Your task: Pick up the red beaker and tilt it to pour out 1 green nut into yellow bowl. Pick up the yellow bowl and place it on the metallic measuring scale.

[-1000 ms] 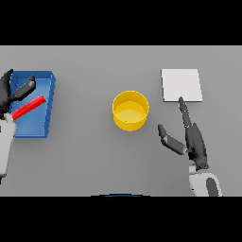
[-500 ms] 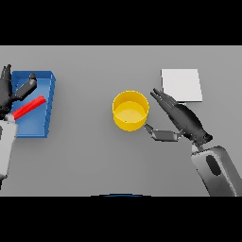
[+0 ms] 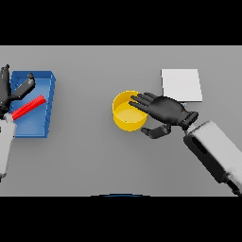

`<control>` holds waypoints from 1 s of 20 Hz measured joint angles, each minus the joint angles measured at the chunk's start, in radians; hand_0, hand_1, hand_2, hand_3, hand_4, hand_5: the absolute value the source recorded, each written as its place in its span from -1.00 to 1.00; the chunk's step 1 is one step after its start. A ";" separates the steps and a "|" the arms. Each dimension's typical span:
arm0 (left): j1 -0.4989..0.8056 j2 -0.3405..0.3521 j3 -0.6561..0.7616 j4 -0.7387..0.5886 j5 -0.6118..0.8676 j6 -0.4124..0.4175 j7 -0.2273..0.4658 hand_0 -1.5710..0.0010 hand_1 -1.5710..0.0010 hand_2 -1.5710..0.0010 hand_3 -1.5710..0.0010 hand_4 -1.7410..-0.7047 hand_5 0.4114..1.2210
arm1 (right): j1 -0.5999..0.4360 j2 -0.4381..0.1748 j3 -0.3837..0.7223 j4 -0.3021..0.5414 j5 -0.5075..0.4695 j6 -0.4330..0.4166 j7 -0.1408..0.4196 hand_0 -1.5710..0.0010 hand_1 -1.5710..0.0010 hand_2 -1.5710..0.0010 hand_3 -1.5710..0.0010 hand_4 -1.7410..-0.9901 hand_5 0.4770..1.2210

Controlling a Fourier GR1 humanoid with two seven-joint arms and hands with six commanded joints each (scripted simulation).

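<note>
Head view: my right hand (image 3: 165, 111) lies open over the round yellow bowl (image 3: 126, 111), fingers across its 3 o'clock rim (thumb low outside, not yet clamped); the flat metallic scale (image 3: 181, 85) waits at 1 o'clock.

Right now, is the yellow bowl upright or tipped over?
Upright: the yellow bowl shows its round rim and inside from above. The right hand reaches over its rim.
</note>
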 measured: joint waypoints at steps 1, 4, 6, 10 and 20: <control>0.005 0.011 0.005 0.002 -0.001 0.001 -0.010 1.00 1.00 1.00 1.00 0.92 -0.27 | -0.008 -0.004 0.018 0.004 0.011 0.018 -0.012 1.00 1.00 1.00 1.00 0.41 -0.36; 0.007 0.006 0.006 -0.003 0.003 0.004 -0.009 1.00 1.00 1.00 1.00 0.92 -0.29 | -0.052 0.026 0.066 0.058 0.038 0.050 -0.014 1.00 1.00 1.00 1.00 0.38 -0.34; -0.006 0.007 0.004 -0.002 0.000 0.000 0.001 1.00 1.00 1.00 1.00 0.93 -0.29 | -0.074 0.048 0.091 0.090 0.048 0.072 -0.011 1.00 1.00 1.00 1.00 0.36 -0.33; 0.005 0.012 0.005 0.002 0.000 0.001 -0.017 1.00 1.00 1.00 1.00 0.93 -0.29 | -0.148 0.078 0.118 0.175 0.064 0.099 -0.013 1.00 1.00 1.00 1.00 0.29 -0.31; 0.012 0.030 0.016 -0.012 0.015 -0.022 -0.002 1.00 1.00 1.00 1.00 0.92 -0.29 | -0.208 0.128 0.161 0.279 0.082 0.167 0.013 1.00 1.00 0.99 0.94 0.21 -0.26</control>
